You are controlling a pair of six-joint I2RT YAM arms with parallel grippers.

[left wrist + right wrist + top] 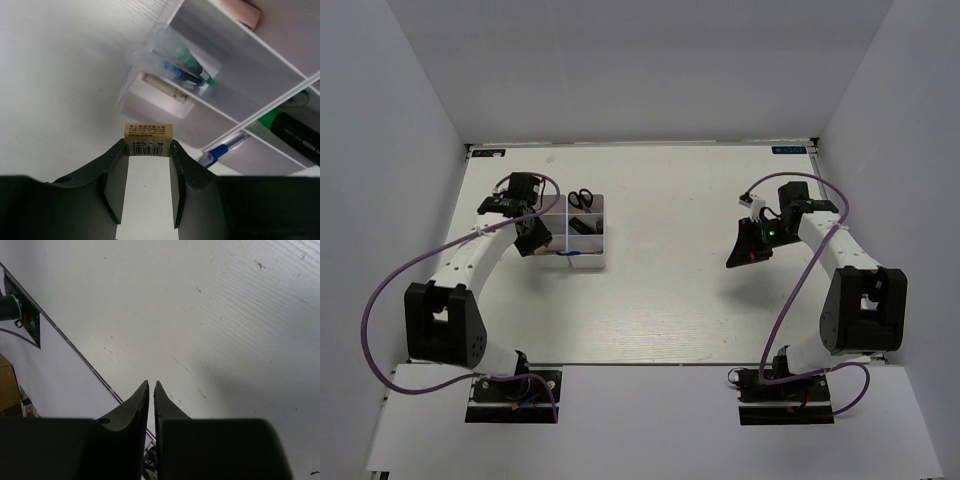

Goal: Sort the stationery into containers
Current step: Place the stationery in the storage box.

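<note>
My left gripper (148, 146) is shut on a small beige eraser (148, 133) with a barcode label and holds it above the table, just beside the near-left corner of the white organiser tray (235, 47). In the left wrist view the tray holds thin green and blue pens (186, 70), another beige eraser (164, 89), a black marker with a green end (292, 134) and a blue pen (223, 151). In the top view my left gripper (533, 243) is at the tray's (604, 240) left side, and black-handled scissors (582, 199) lie in a far compartment. My right gripper (151, 385) is shut and empty.
My right gripper (748, 252) hovers over bare white table at the right, far from the tray. White walls enclose the table on the left, back and right. A purple cable loops beside each arm. A pinkish eraser (242, 11) lies in a farther compartment.
</note>
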